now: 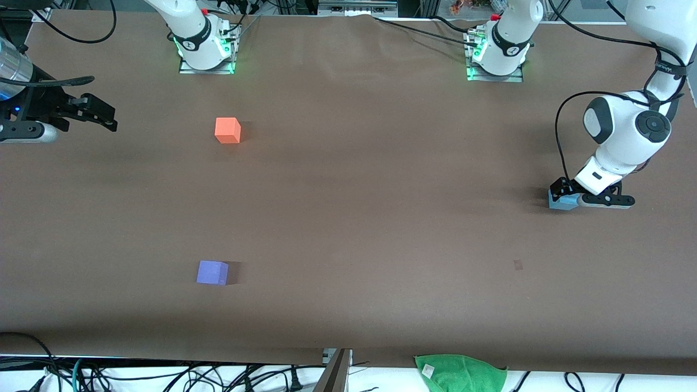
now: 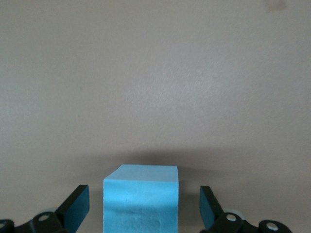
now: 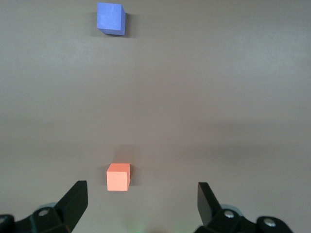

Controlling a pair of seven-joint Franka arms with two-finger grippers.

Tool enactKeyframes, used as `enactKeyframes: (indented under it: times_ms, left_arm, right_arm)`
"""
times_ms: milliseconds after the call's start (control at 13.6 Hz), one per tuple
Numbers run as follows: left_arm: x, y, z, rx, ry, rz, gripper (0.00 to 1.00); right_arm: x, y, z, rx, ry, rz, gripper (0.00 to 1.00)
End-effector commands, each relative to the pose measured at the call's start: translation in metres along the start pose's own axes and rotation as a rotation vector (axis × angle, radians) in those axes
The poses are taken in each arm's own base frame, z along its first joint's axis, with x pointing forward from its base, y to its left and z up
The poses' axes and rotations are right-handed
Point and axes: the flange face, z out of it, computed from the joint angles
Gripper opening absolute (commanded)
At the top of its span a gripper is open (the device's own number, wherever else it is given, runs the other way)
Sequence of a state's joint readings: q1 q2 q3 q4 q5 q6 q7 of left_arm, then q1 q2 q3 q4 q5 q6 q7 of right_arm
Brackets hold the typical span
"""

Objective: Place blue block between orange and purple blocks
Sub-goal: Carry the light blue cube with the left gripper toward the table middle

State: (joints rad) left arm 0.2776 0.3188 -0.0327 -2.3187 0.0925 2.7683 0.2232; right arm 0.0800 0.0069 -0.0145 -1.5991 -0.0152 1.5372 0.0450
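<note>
We find the blue block (image 1: 562,203) resting on the brown worktop (image 1: 381,190) at the left arm's end, well apart from the other two cubes. The left pincer (image 1: 563,191) is down at the block, its fingers (image 2: 75,206) standing one on either side of it; in the left wrist view a strip of bare worktop shows between each pad and the block's side faces, so we record the pincer as released and not yet gripping. The block's top face looks flat and level, its edges roughly square to the fingers. The orange block (image 1: 227,130) sits toward the right arm's end of the worktop, farther from the front camera, and the purple block (image 1: 212,272) lies nearer to that camera, roughly in line with the orange one; the stretch of worktop between them is bare. Both cubes rest flat and are touched by nothing. The right pincer (image 1: 101,114) waits in the air over the edge of the worktop at the right arm's end, with its fingers spread wide and nothing between them; its wrist view looks along the line of the orange and purple blocks. A green cloth (image 1: 463,373) lies at the worktop's edge nearest the front camera, and cables (image 1: 163,375) trail there too.
</note>
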Motion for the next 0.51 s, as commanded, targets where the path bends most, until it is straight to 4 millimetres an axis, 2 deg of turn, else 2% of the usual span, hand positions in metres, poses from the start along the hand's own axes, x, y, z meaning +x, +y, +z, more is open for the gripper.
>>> enactKeyframes:
  times_ms: [0,147,220,294,367,440]
  left_arm:
    - [0.0012,-0.0014,0.01,0.005,-0.007,0.031,1.0]
    - [-0.0008,-0.0004,0.0179,0.0,-0.017,0.031,0.99]
    - [-0.0001,-0.0013,0.0176,0.002,-0.007,0.03,0.89]
    - [0.0003,-0.0015,0.0174,0.003,-0.004,0.025,0.7]
    - [0.0006,-0.0017,0.0154,0.003,-0.004,0.022,0.34]
    - [0.0003,-0.0017,0.0157,0.003,-0.007,0.023,0.19]
  right_arm:
    - [-0.0007,0.0026,-0.0028,-0.002,-0.006,-0.001,1.0]
    - [-0.0007,0.0026,-0.0028,-0.002,-0.006,-0.001,1.0]
    - [-0.0007,0.0024,-0.0028,0.0,-0.006,-0.001,1.0]
    - [-0.0007,0.0026,-0.0028,-0.002,-0.006,-0.001,1.0]
    - [-0.0007,0.0032,-0.0028,0.0,-0.006,0.001,1.0]
    - [-0.0007,0.0034,-0.0028,-0.001,-0.006,0.001,1.0]
